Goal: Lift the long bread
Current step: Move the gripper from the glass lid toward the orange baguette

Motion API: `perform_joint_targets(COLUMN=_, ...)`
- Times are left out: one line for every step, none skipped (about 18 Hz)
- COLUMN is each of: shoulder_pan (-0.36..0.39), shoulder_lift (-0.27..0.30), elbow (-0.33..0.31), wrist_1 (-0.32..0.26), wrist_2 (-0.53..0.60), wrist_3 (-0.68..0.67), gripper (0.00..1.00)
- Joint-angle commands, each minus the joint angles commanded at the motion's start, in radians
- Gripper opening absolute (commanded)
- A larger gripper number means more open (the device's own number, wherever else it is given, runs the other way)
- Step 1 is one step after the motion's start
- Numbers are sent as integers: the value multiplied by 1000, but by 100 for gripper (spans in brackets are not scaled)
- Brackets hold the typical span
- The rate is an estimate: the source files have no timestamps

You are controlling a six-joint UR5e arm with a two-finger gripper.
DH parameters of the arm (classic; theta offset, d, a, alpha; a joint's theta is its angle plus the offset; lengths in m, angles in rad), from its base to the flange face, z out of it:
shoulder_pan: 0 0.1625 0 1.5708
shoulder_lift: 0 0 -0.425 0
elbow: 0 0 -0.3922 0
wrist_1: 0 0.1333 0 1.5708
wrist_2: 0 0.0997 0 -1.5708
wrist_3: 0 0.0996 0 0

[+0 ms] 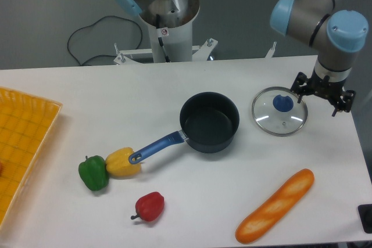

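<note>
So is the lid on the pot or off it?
Off. The glass lid lies flat on the table to the right of the pot, apart from it, and the pot's dark inside shows, with nothing in it.

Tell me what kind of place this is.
Probably a robotics lab bench set up for manipulation trials: a robot arm mounted at a plain white table, with toy food such as the long bread and a small pot laid out.
</note>
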Motion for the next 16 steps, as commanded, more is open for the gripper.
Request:
perform_joint_targets(shoulder_pan=-11, shoulder_lift=0, elbow=2, wrist_1=0, wrist_2=0, wrist_3=1, gripper=100)
perform_joint_targets(shoulder_pan=-23, shoulder_lift=-2, elbow=0, wrist_1=0, wrist_2=2, wrist_3=-2, gripper=100)
perform_joint_targets(shoulder_pan=-35, shoulder_lift=-8, elbow=0, wrist_1=-2, wrist_2=2, wrist_3=-2, gripper=100)
perform_joint_targets(shoulder_pan=-44, shoulder_lift=-11, elbow=-5, wrist_1=-2, wrist_2=3, wrist_3=-2, gripper=100)
perform_joint_targets(shoulder_pan=-48, shoulder_lift=-11, elbow=-12, wrist_1=-2, wrist_2=-3, wrist_3=0, gripper=100)
perform_joint_targets(shoulder_pan=-49, shoulder_lift=-11, elbow=-20, wrist_1=-5, wrist_2=5, wrist_3=-5, gripper=100)
perform_joint_targets(shoulder_pan=-51, shoulder_lift=-9, elbow=-52, wrist_1=-3, wrist_2=6, wrist_3=-6, gripper=100)
perform_joint_targets(shoulder_pan=-49, shoulder_lift=-6, elbow=-81, wrist_1=5, wrist_2=8, wrist_3=-9, gripper=100)
perform_joint_targets(shoulder_pan=-49, shoulder_lift=1, elbow=-106, wrist_1=6, wrist_2=6, wrist_3=-23, gripper=100)
perform_joint_targets(shoulder_pan=-51, shoulder_lift=3, elbow=-112, wrist_1=8, wrist_2=8, wrist_3=-73, gripper=100)
perform_joint_targets(shoulder_pan=-54, shoulder_lift=3, elbow=-117, wrist_1=9, wrist_2=5, wrist_3=-148, gripper=100)
perform_joint_targets(shoulder_pan=-64, shoulder_lift=-5, elbow=-117, wrist_1=11, wrist_2=5, wrist_3=-219, gripper=100)
perform_joint_targets(shoulder_pan=-75, shoulder_lift=-27, elbow=-109, wrist_1=15, wrist_2=8, wrist_3=-282, gripper=100)
perform_joint_targets(shoulder_pan=-78, shoulder_lift=-47, elbow=-94, wrist_1=17, wrist_2=9, wrist_3=-311, gripper=100)
perform_joint_targets(shoulder_pan=-83, shoulder_lift=-55, elbow=-89, wrist_1=15, wrist_2=12, wrist_3=-318, gripper=100)
perform_joint_targets(shoulder_pan=-84, shoulder_lift=-55, elbow=-84, wrist_1=14, wrist_2=12, wrist_3=-319, gripper=100)
